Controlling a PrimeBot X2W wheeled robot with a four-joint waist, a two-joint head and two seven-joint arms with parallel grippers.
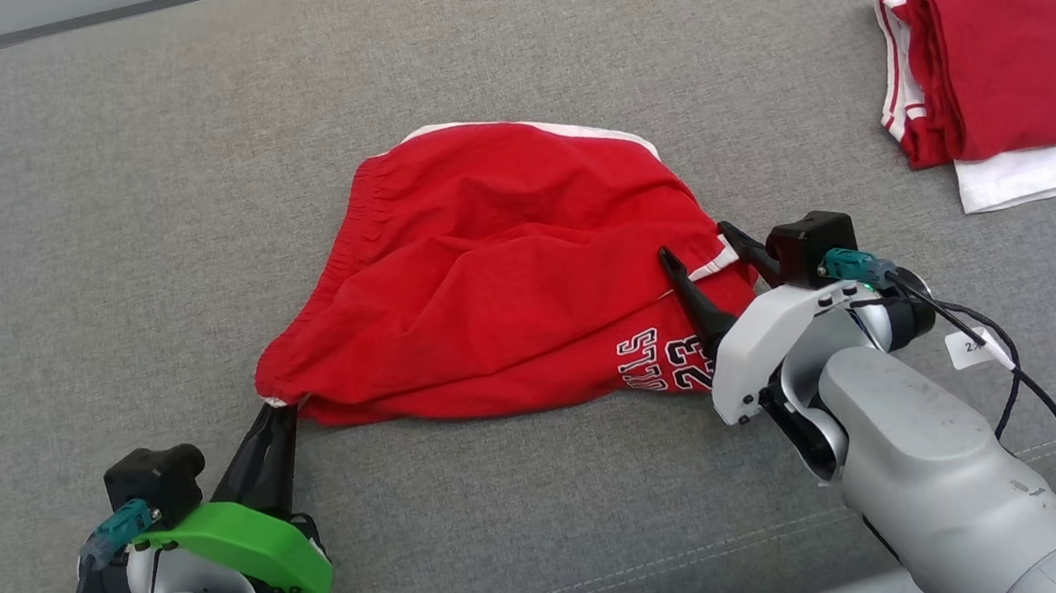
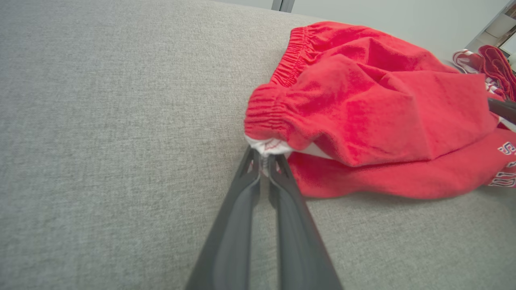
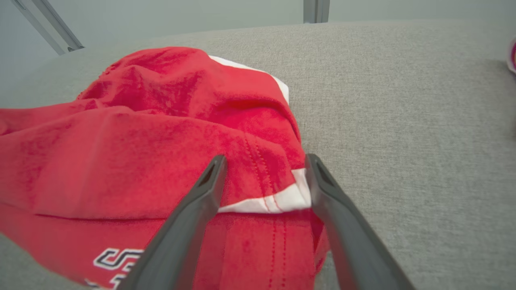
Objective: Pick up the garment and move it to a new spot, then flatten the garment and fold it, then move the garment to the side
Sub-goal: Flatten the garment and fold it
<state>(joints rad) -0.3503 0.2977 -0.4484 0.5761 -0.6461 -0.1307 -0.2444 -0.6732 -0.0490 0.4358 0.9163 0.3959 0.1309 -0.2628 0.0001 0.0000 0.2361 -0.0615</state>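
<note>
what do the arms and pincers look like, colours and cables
Both forearms are pale grey; each pincer has two long dark fingers. The left pincer has a bright green wrist cover, the right pincer a white one. Each wrist carries a black camera block and teal plug; black cables and a white tag run by the right one.

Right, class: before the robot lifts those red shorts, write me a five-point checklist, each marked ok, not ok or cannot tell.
1. The left gripper shut on the shorts corner: ok.
2. The hem between the fingers of the right gripper: ok.
3. The right gripper shut on the hem: not ok, open.
4. The jersey lying apart from the shorts: ok.
5. Both layers caught on the left: cannot tell.
</note>
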